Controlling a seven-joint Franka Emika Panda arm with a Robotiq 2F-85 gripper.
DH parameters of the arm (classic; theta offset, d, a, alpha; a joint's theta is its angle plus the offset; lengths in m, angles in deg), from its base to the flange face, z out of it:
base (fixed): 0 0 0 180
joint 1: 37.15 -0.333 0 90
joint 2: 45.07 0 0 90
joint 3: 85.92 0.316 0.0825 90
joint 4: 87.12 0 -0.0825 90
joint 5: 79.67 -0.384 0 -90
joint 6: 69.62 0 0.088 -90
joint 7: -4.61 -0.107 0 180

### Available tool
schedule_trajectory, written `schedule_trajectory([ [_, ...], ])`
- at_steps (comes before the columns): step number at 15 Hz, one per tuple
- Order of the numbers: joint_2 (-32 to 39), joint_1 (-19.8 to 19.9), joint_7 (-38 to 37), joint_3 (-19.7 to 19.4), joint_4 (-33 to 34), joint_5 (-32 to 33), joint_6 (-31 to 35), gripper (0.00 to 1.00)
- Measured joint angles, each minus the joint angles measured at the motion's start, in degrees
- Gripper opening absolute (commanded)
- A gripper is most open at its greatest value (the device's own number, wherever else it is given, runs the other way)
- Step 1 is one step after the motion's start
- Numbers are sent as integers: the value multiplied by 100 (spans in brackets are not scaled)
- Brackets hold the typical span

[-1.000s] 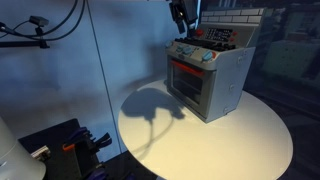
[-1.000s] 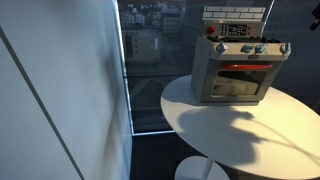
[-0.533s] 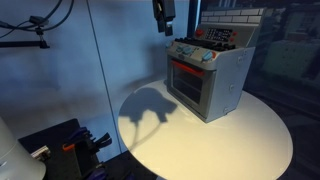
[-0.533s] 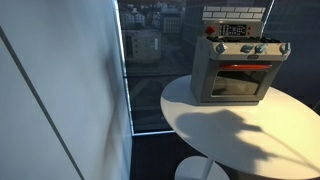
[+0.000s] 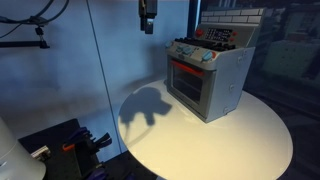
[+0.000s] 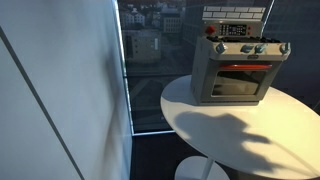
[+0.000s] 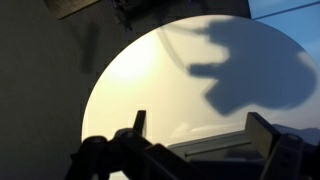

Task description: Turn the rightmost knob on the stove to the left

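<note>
Far from pincer (image 5: 148,29), rightmost knob (image 5: 209,57)

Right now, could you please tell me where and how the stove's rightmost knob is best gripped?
Pinch the rightmost knob across its round rim, coming straight at the stove's front panel; it is tiny and sticks out frontward. The gripper hangs open.

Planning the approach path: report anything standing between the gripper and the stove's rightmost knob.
Nothing visible does. In an exterior view the gripper hangs high beside the stove, with only open air toward the rightmost knob.
</note>
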Motion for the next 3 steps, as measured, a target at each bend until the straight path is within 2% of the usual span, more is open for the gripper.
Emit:
schedule_trajectory([
  [3,0,2,16,0,23,0,-56,100],
])
